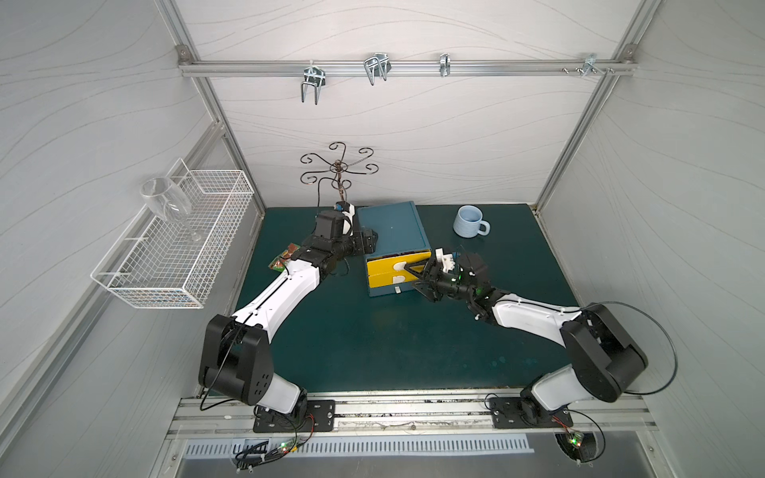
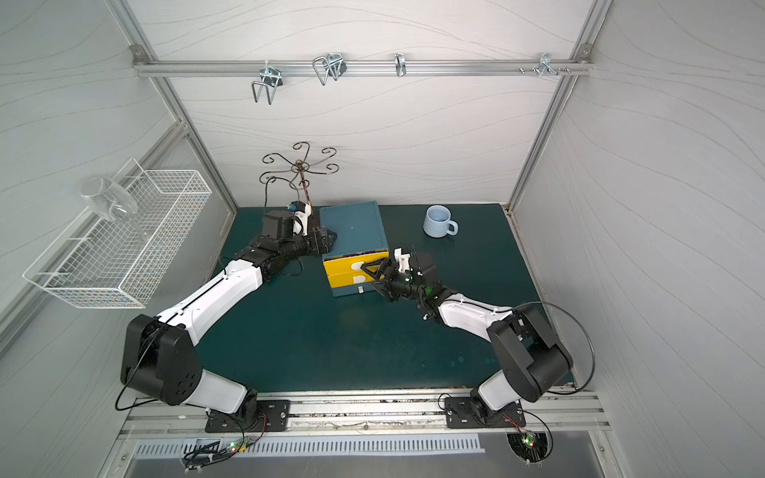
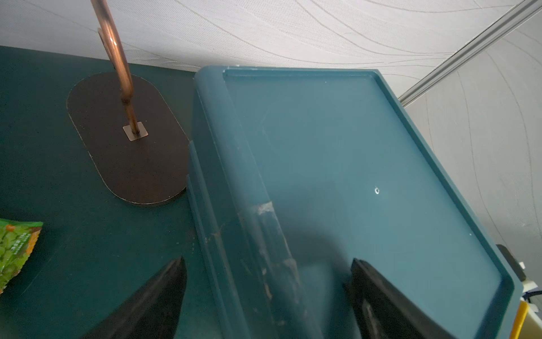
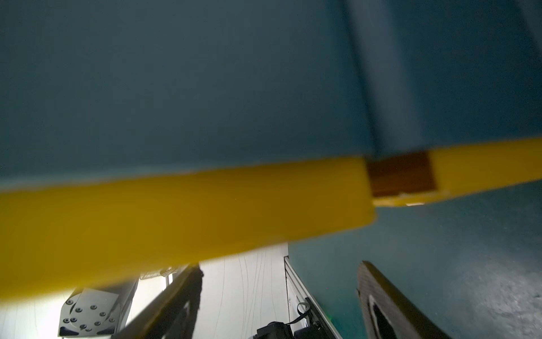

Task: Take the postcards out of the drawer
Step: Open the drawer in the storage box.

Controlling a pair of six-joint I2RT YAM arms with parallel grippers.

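Postcards (image 1: 407, 253) were made out only as a thin reddish strip in the gap behind the upper drawer (image 1: 383, 265), at the centre of the frame in both top views. They lay inside it, and their number could not be told.

The green table (image 1: 372, 343) was occupied at its middle by the blue cabinet (image 1: 389, 225). The left gripper (image 1: 369, 241) was set at the cabinet's upper left corner, jaws apart, one over the top and one outside the wall, clamped on nothing. The right gripper (image 1: 410, 277) was held against the yellow front of the upper drawer, jaws apart, one at the white notch (image 1: 396, 265), with nothing pinched.

It was judged that the notch could be lost if the pull were angled. The cabinet could be dragged across the table if it were not braced. A drawer drawn too far could be tipped, and the cards spilled.

The wire basket (image 1: 223, 231), at the left of the frame, appeared to hold a wine glass (image 1: 167, 202). The lower drawer (image 1: 387, 283) was shut and its contents hidden. The mug (image 1: 470, 221), to the upper right of the cabinet, looked empty. A snack packet (image 1: 285, 258) lay on the table, outside every container.
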